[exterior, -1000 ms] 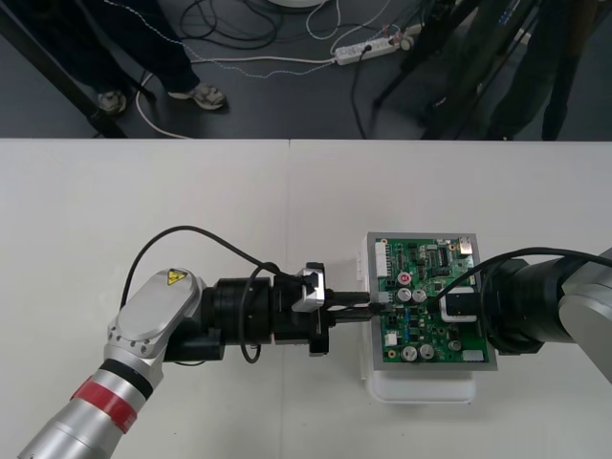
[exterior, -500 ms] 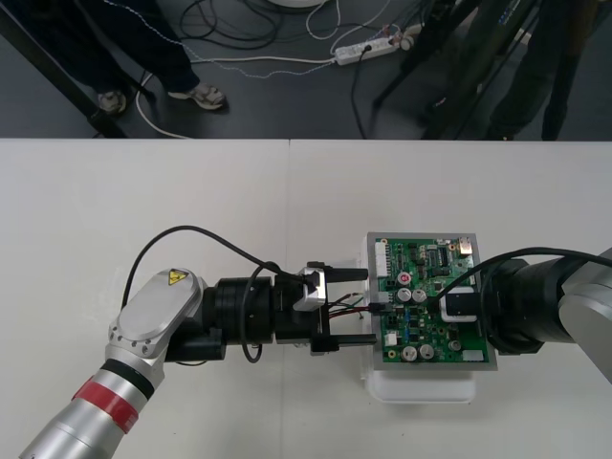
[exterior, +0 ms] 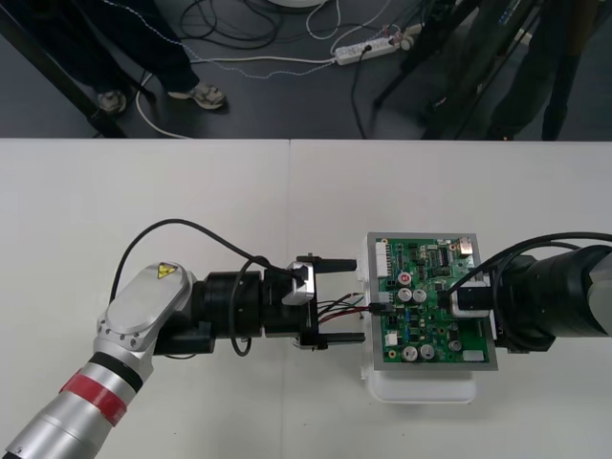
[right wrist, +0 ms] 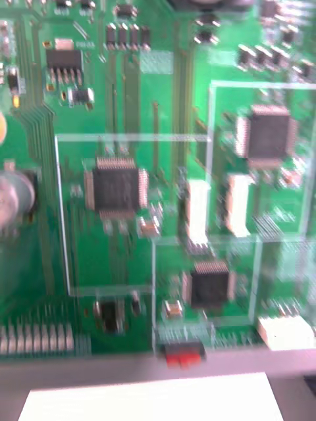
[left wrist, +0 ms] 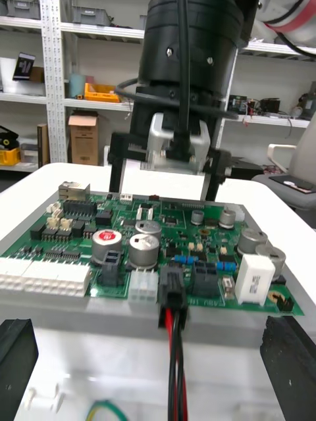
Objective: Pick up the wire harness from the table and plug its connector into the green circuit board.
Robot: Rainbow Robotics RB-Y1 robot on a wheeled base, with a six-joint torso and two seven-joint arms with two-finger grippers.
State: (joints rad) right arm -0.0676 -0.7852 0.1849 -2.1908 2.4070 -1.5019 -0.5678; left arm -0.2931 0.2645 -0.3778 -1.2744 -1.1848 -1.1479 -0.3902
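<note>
On the right half of the desk [exterior: 191,191], the green circuit board [exterior: 426,258] sits on its white base [exterior: 421,387]. The left claw [exterior: 360,298] is level with the board's left edge, its two black fingers [left wrist: 16,358] spread wide and gripping nothing. Between them run the thin red and black wires [left wrist: 176,368] of the wire harness [exterior: 337,306], untouched on either side. From the left wrist camera you can see the small black plug [left wrist: 172,299] seated in a connector on the board's near edge, beside two silver capacitors. A loop of green wire [left wrist: 105,411] lies lower down over the white base. The right claw [exterior: 464,301] hangs over the board's right side. It is spread wide.
</note>
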